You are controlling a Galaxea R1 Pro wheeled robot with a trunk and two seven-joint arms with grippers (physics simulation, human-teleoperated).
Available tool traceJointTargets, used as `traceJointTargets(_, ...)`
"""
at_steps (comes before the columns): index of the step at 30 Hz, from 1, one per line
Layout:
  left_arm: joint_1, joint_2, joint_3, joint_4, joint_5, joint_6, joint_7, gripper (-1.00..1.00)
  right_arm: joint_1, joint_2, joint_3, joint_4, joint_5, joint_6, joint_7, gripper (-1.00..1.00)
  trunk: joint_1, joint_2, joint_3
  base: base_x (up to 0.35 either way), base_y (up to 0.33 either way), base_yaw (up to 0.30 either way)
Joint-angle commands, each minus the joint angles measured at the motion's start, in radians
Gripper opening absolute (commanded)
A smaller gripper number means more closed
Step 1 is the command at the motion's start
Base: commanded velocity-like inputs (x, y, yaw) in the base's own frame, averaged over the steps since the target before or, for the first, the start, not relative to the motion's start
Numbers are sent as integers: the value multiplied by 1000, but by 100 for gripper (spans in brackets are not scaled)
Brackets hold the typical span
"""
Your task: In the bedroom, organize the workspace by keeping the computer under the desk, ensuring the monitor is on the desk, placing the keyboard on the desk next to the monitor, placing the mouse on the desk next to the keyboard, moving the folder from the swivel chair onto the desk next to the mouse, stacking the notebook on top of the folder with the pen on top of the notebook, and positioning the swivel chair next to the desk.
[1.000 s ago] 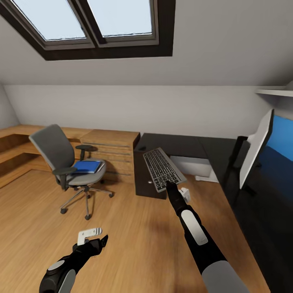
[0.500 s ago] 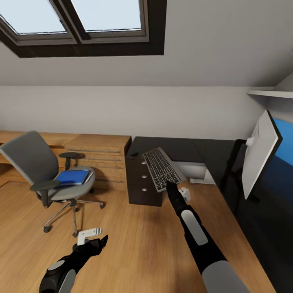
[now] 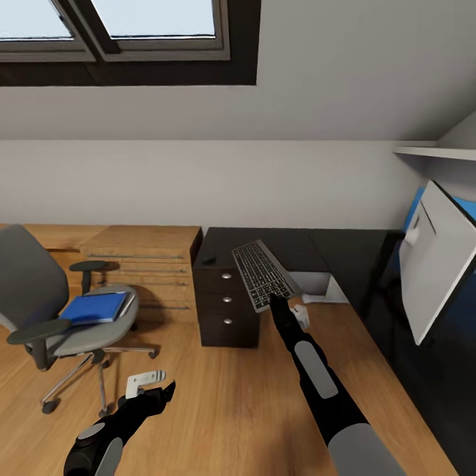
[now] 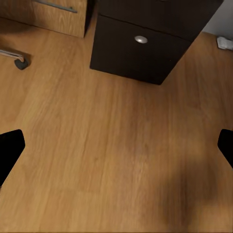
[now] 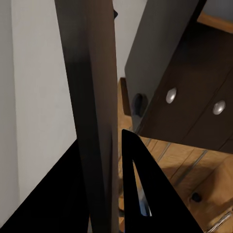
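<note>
My right gripper (image 3: 276,304) is shut on the near end of the silver-grey keyboard (image 3: 263,273), holding it up, tilted, in front of the desk (image 3: 297,241). In the right wrist view the keyboard (image 5: 92,107) runs edge-on beside a black finger (image 5: 141,189). The monitor (image 3: 439,264) stands at the right with its white back toward me. At the left, the blue folder (image 3: 92,307) lies on the seat of the swivel chair (image 3: 33,284). My left gripper (image 3: 165,391) hangs open low over the floor, its fingertips (image 4: 9,150) spread wide.
The desk's black drawer unit (image 3: 228,297) with silver knobs (image 4: 141,39) faces me, a small dark object (image 3: 209,259) on its top. Light-wood cabinets (image 3: 145,254) stand left of it. A small white object (image 3: 301,316) sits on the floor under the desk. A shelf (image 3: 436,152) juts out at upper right.
The whole picture has slid left and the desk looks nearer, so the camera has turned and moved. Both arms keep their pose, and the keyboard stays in the right gripper.
</note>
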Motion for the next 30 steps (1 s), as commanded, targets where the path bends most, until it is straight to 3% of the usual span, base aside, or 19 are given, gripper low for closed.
traceJointTargets(1, -1, 1, -2, -1, 11, 3, 10, 100, -1, 0, 1, -1, -11, 0, 3, -100, 1, -1, -1, 321, 98, -12)
traceJointTargets(27, 0, 3, -1, -7, 10, 1, 9, 100, 13, 13, 5, 25, -15, 1, 10, -100, 1, -1, -1, 329, 30, 0)
traceJointTargets(28, 0, 3, -1, -7, 10, 1, 9, 100, 13, 16, 5, 26, -18, 0, 10, -100, 1, -1, -1, 331, 85, 0)
traceJointTargets(30, 1, 3, -1, -10, 10, 1, 9, 100, 13, 31, 4, 30, -69, -1, 10, -100, 1, -1, -1, 331, 88, 0)
